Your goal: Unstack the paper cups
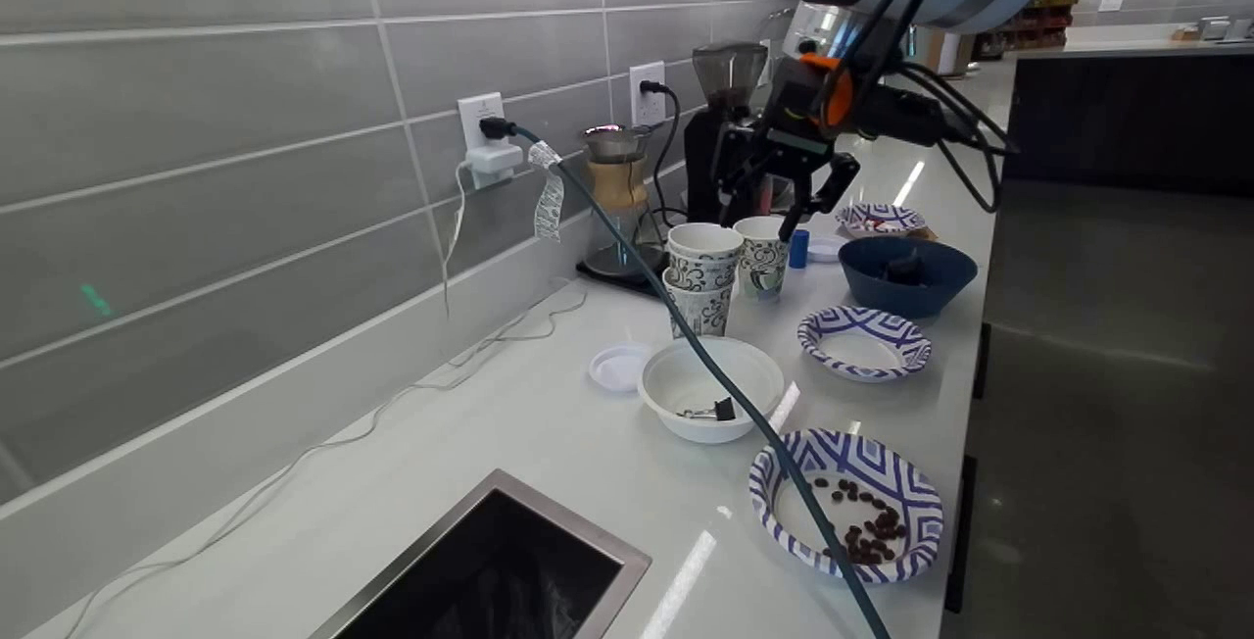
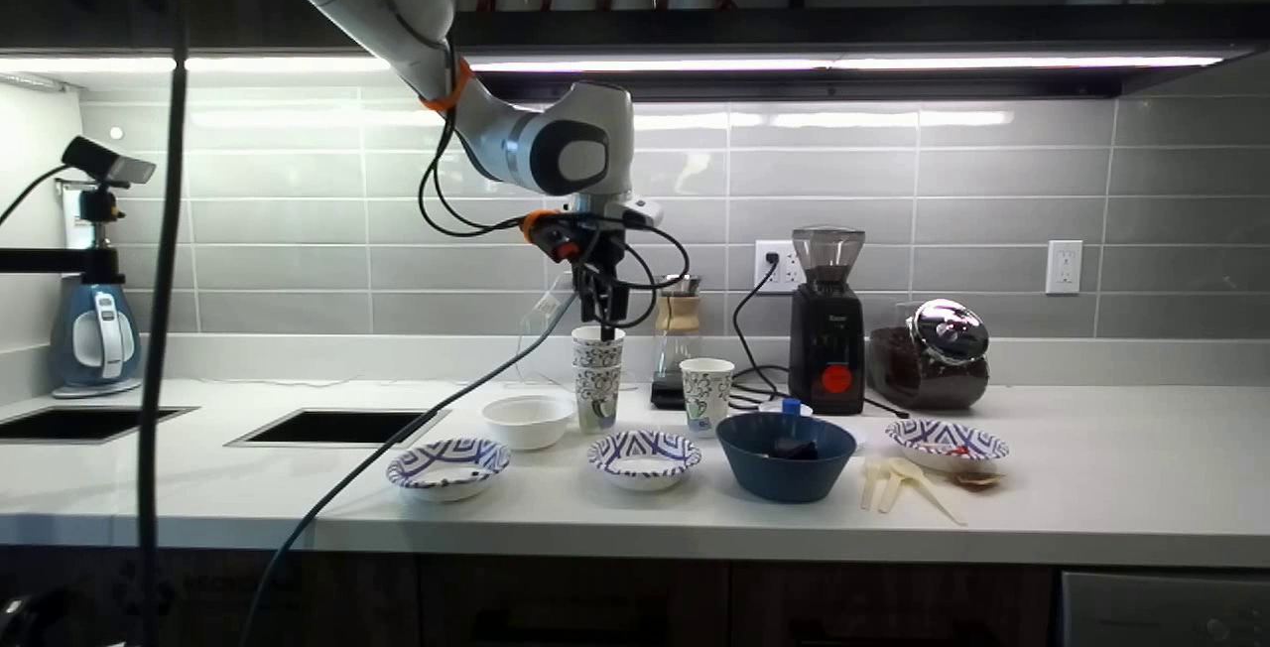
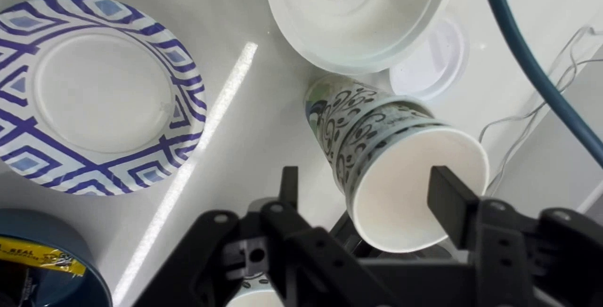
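One blue-patterned bowl of brown beans nearest, in an exterior view, well this side of the stack of paper cups. White bowl, binder clip inside, just before the stack. Stack upright on the table, two or more nested; lone cup near, beyond it. Claw at the stack's top, fingers spread wide, nothing grasped; one over the top cup's mouth, its fellow outside the wall. Dark blue bowl farther past the stack; yellow packet inside reads "REAL", smaller print blurred. Grinder beyond the stack too; lettering illegible.
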Motion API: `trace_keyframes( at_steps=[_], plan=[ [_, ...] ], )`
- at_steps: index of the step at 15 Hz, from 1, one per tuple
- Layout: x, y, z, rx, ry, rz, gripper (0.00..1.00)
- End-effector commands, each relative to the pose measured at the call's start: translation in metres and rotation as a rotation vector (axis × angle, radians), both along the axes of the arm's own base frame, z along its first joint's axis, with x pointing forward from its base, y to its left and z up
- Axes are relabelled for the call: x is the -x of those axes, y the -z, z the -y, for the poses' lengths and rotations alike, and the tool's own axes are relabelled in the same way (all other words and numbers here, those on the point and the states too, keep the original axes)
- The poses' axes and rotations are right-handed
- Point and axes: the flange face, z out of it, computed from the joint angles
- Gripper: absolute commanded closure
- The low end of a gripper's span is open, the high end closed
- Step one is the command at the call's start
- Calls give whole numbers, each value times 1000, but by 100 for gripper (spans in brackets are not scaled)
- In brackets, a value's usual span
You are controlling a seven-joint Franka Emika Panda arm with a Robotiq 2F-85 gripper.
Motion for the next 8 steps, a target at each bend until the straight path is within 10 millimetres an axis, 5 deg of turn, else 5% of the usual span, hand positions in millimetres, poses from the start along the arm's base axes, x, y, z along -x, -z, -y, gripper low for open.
trace_keyframes(
  at_steps=[1, 8],
  plan=[
    [-18, 5, -17, -21, 38, 1, 36],
    [-32, 15, -22, -19, 70, -11, 47]
  ],
)
